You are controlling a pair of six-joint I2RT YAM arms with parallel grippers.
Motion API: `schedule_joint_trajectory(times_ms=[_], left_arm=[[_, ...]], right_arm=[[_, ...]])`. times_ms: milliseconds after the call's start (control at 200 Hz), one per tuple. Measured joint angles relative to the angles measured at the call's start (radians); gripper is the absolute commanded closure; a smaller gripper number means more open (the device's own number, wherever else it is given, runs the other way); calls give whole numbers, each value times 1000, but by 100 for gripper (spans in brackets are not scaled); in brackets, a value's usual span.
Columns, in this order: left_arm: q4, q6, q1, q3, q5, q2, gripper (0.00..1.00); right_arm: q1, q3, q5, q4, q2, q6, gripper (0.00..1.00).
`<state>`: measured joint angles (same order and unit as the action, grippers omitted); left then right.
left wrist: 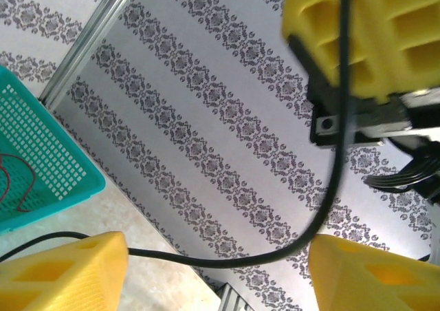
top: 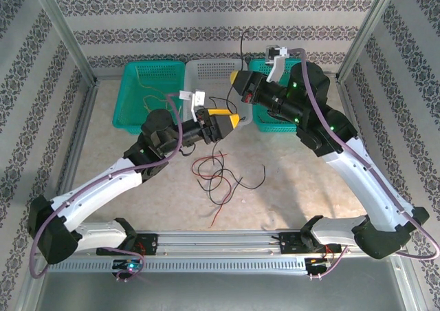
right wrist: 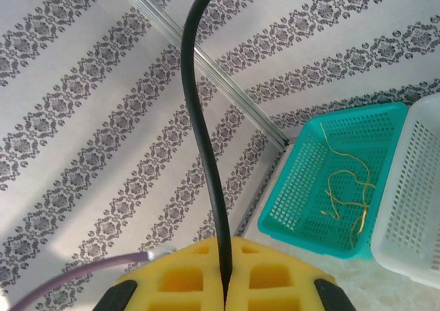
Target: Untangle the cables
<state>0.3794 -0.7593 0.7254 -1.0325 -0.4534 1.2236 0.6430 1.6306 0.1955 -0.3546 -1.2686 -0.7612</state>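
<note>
Right wrist: right claw (right wrist: pixel 225 283) clamped on black cable (right wrist: pixel 194 118); teal basket (right wrist: pixel 289 201) holds yellow wires (right wrist: pixel 361 219); left claw (left wrist: pixel 216 270) agape.

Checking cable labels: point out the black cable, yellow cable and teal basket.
black cable (right wrist: pixel 194 118), right wrist view, its upright stretch
yellow cable (right wrist: pixel 361 223), right wrist view, lower end
teal basket (right wrist: pixel 292 187), right wrist view, left wall

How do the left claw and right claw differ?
The left claw is open, the black cable crossing the gap between its fingers; the right claw is shut on that cable. The left hangs nearer, the right farther back by the grey basket. Both have yellow fingers.
</note>
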Motion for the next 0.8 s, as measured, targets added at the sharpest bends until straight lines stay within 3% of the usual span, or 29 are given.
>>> schedule_joint_trajectory(times_ms=[160,455,645,685,760,800], left_arm=[[3,21,2,-1,-10,23,67],[-42,84,7,-13,83,6,100],[-163,144,7,-42,122,5,99],[-182,153,7,-42,124,5,88],[-209,167,7,-41,129,1,55],[-214,169,7,-40,137,-7,45]], right_arm=[[0,11,0,10,-12,-3,95],[-12,26,8,16,-30,-3,94],[-26,58,23,16,-46,-3,94],[-26,66,23,16,-50,-3,94],[-26,72,25,16,-51,-3,94],[-26,72,27,16,-51,-3,94]])
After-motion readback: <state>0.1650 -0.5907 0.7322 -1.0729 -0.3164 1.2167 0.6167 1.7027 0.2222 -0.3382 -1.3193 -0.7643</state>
